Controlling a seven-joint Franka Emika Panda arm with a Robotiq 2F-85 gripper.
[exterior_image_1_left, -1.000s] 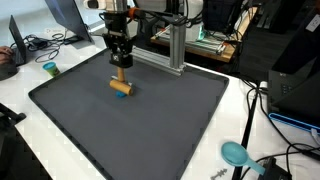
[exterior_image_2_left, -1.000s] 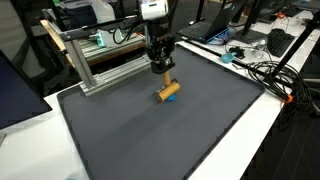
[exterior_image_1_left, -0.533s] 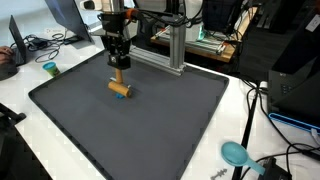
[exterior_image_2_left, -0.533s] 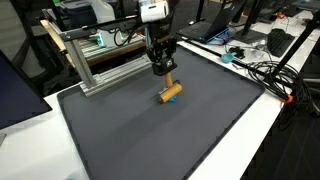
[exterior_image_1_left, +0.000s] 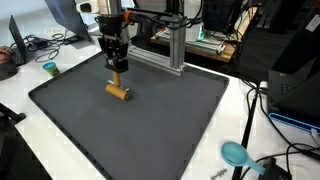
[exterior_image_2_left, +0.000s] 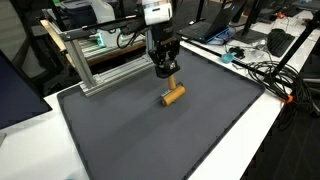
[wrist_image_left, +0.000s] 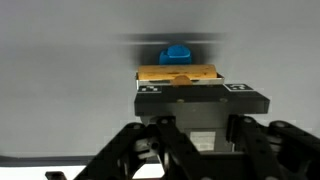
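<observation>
Jaws shut tight on the upright stem of a wooden T-piece (exterior_image_1_left: 120, 93); contact between its crossbar and the dark mat (exterior_image_1_left: 150, 130) is unclear. The piece sits toward 11 o'clock of the mat's centre. A blue tip (wrist_image_left: 176, 53) shows in the wrist view.

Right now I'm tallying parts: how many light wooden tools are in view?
1. The upright wooden handle sits in the gripper; the lying wooden roller is joined to the handle beneath it. Others may be hidden.

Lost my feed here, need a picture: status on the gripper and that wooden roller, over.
Gripper shut on wooden roller's handle, upright. Below it, a wooden cylinder joined to the handle. Aluminium frame behind, apart.
</observation>
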